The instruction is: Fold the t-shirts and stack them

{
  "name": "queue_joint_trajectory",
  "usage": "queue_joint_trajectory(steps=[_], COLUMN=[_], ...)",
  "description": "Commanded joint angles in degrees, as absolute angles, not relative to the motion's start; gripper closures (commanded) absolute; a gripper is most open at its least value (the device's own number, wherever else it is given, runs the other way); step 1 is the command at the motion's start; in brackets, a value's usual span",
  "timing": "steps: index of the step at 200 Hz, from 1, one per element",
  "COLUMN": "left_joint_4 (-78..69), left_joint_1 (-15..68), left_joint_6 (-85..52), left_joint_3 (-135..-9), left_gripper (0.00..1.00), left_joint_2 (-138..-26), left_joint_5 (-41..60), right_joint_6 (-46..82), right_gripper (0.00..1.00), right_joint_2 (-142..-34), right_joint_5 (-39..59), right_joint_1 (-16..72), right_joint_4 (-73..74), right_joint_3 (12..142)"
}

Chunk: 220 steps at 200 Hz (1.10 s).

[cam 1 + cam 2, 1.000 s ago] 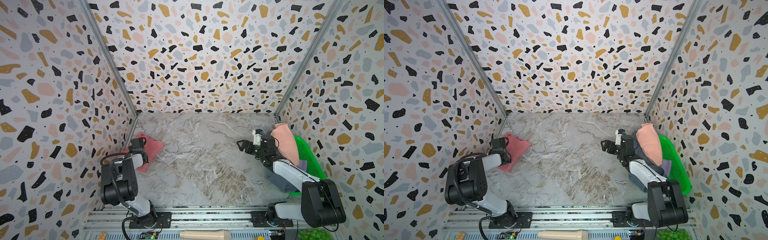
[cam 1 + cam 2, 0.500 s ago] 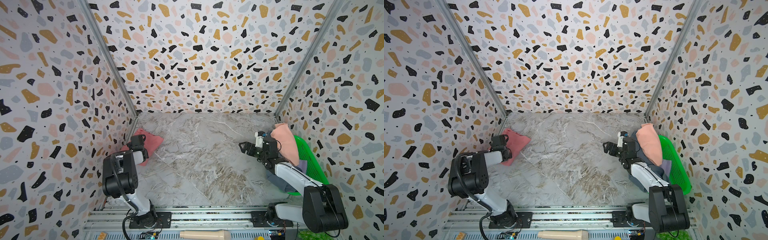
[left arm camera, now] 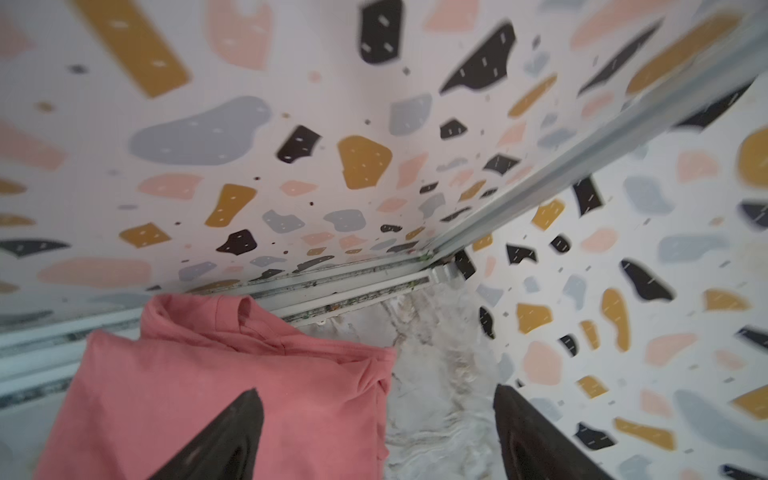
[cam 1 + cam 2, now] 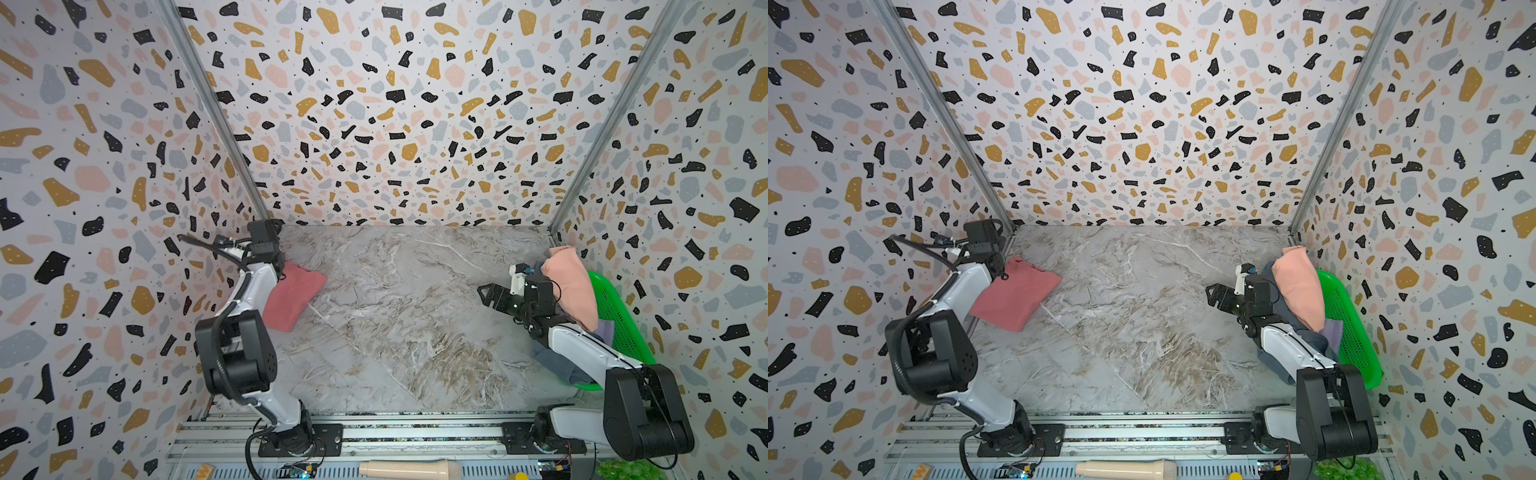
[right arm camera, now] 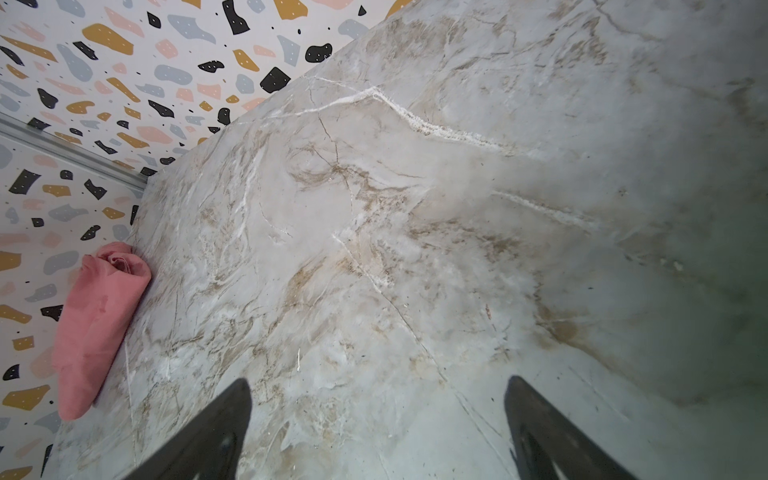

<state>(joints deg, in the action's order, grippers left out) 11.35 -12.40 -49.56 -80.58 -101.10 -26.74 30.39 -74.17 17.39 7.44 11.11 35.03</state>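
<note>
The rose-red t-shirt (image 4: 291,297) (image 4: 1017,295) lies as a soft, folded, roughly rectangular pad, rumpled at one corner. In both top views it rests on the smooth marble-patterned table (image 4: 395,311) against the left wall. In the left wrist view we see the left gripper (image 3: 376,388) above it, dark tapered fingers spread wide: one over the cloth, one over bare marble, holding nothing. Well apart, the right gripper (image 4: 488,295) hangs equally wide and empty, just beside a peach t-shirt (image 4: 571,286) draped on the green perforated basket (image 4: 615,320).
</note>
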Motion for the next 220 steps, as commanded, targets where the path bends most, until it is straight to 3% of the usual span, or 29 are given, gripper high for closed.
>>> queue_joint_trajectory(steps=[1,54,82,119,164,220], left_joint_4=[25.7,29.8,31.7,29.8,14.2,10.5], left_joint_1=[-13.0,-13.6,-14.4,-17.4,-24.6,-25.8], left_joint_6=[-28.4,-13.2,-10.6,-19.8,-37.0,-35.3], left_joint_3=[-87.5,-96.0,-98.9,-96.5,-81.7,-80.3], left_gripper=[0.12,0.12,0.12,0.13,0.14,0.14], left_joint_2=[-110.2,-120.1,-124.1,-127.1,-123.6,-121.2], left_joint_5=[-19.5,-10.6,-12.0,-13.4,-4.3,-0.3], right_joint_6=[30.9,31.0,31.0,31.1,30.7,30.4], right_gripper=[0.05,0.05,0.05,0.05,0.05,0.05], right_joint_2=[-74.4,-73.3,-74.1,-74.8,-74.6,-74.9], right_joint_5=[17.9,16.2,16.0,15.9,15.4,15.2], right_joint_1=[7.3,7.3,7.4,7.3,7.3,7.2], right_joint_4=[11.7,10.9,10.5,10.7,10.1,9.6], right_joint_3=[36.0,35.2,35.5,36.3,36.6,36.6])
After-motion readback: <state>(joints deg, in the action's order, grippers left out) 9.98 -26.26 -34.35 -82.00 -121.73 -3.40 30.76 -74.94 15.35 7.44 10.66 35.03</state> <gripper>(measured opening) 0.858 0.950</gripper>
